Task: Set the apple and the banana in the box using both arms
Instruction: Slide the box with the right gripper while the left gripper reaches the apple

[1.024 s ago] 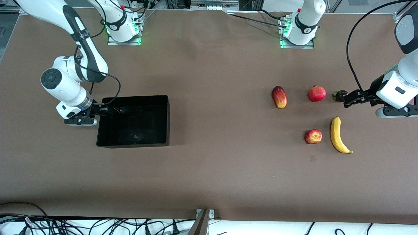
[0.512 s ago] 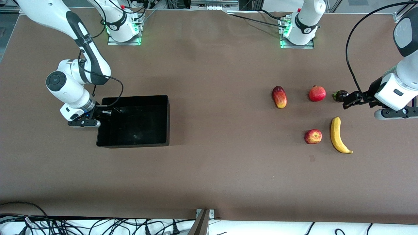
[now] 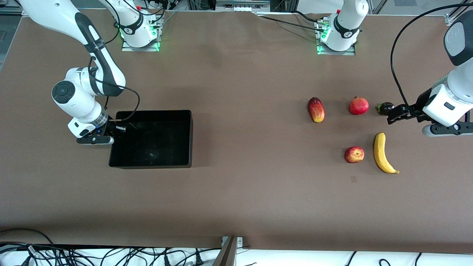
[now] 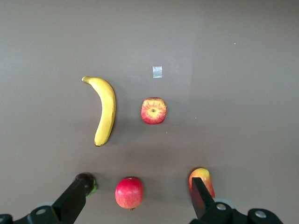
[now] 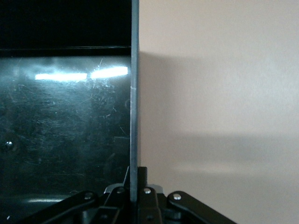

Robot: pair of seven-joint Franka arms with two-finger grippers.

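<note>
My right gripper pinches the stiff, light box by its thin wall; left gripper gapes above the fruit.

We see the apple just beside the banana, at nine o'clock of it; the box lies well apart.

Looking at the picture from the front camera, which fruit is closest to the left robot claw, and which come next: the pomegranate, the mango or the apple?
Measured from the open left gripper, which is over the table at the left arm's end:
1. The pomegranate, closest, in the row nearest the gripper.
2. The apple, next, nearer the front camera, beside the banana.
3. The mango, farthest, at the row's end toward the right arm.
</note>
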